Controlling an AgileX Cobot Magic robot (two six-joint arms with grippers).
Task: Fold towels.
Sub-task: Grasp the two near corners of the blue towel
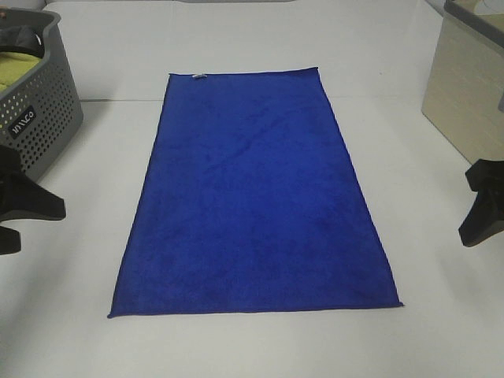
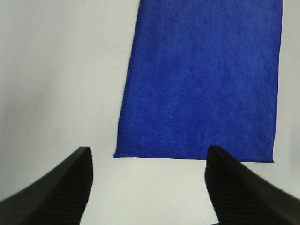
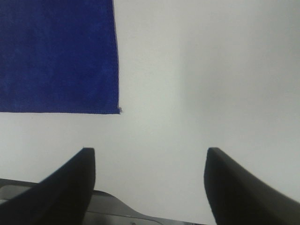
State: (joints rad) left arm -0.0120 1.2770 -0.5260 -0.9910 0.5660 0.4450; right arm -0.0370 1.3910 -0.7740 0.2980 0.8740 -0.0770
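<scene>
**ITEM 1 – towel** [image 1: 253, 197]. Royal-blue plush, rect., stitched hem. Lies flat on the white table [image 1: 71, 323], centre, long axis running near-to-far. Small white tag [image 1: 198, 76] on far short edge, twd left corner. All four corners showing, single layer, no crease or overlap seen. Near edge straight; near-right corner has a tiny loose thread end.

**ITEM 2 – left gripper** [image 2: 148, 151]. Near-left of the table, clear of the cloth. Jaws spread wide, nothing btwn them, nothing held. Wrist view looks onto towel's near-left corner, a bare strip of table btwn it and the fingertips.

**ITEM 3 – right gripper** [image 3: 149, 151]. Near-right of the table, well apart from the towel's right edge. Jaws likewise wide, empty. Wrist view shows near-right corner off to one side.

**ITEM 4 – misc.** Grey perforated basket [image 1: 43, 118], far left, w/ yellow-green cloth [image 1: 14, 72] inside; not part of job. Beige box [image 1: 465, 94], far right.

**STATUS (est.)** Done: towel laid out and smoothed, ready. Left: everything else, i.e. grasp corners, first fold, any further folds. No fold made yet; job at start pt.
</scene>
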